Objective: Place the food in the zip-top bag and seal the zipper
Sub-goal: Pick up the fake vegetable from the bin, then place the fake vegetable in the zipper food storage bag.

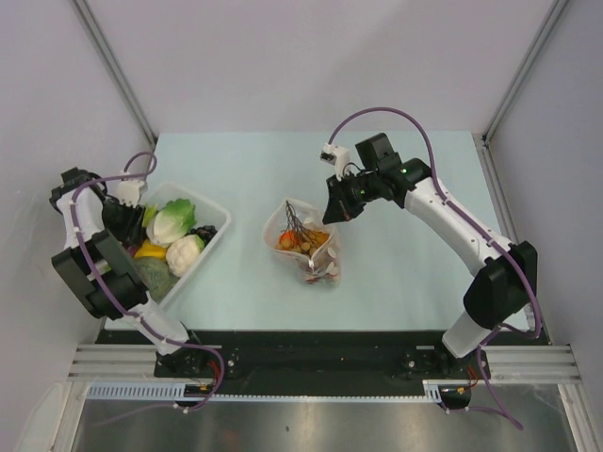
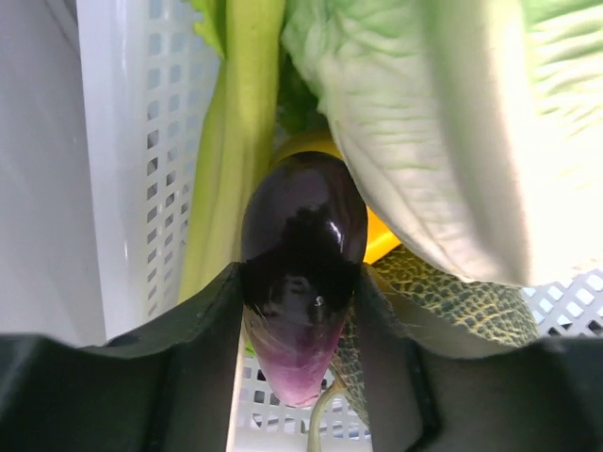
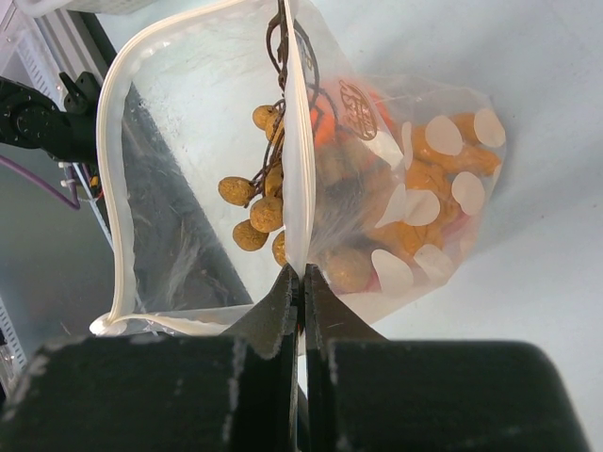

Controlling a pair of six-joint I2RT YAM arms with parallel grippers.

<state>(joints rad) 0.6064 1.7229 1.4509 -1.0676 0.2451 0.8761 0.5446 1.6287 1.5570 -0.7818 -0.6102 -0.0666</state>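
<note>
- Top external view: my left gripper point(image 1: 132, 224) is down inside the white tray point(image 1: 209, 250) at the left side of the pale table point(image 1: 415, 273). My right gripper point(image 1: 330, 217) sits at the upper edge of the zip-top bag point(image 1: 316, 259). The bag stands near the middle of the table, well apart from the tray.
- Left wrist view: my left fingers point(image 2: 212, 358) are closed partway on a dark purple eggplant point(image 2: 301, 245). Both pads press its glossy sides, and its paler purple end points back toward my wrist.
- The eggplant is within the tray's walls, touching a pale green stalk point(image 2: 236, 122), with a leafy lettuce head point(image 2: 443, 122) just beside it on the other side.
- A yellow piece point(image 2: 382, 240) and a netted green melon point(image 2: 452, 301) lie beneath the lettuce, next to the eggplant.
- I cannot tell whether the eggplant is lifted off the tray floor or resting on the other food.
- From above, a white cauliflower point(image 1: 185, 252) also shows in the tray, beside the lettuce.
- Right wrist view: my right jaws are brought fully together, with only one thin lip of the bag's mouth pinched between them.
- The zipper point(image 3: 115, 169) is unsealed. Its other whitish lip bows away from the pinched one, so the mouth gapes wide.
- Inside the bag, a bunch of tan round fruits point(image 3: 254, 212) on a dark stem hangs close to the mouth, just beside the pinched lip.
- Orange pieces point(image 3: 443, 169) and a little red show through the dotted plastic deeper in the bag, where it rests on the table.
</note>
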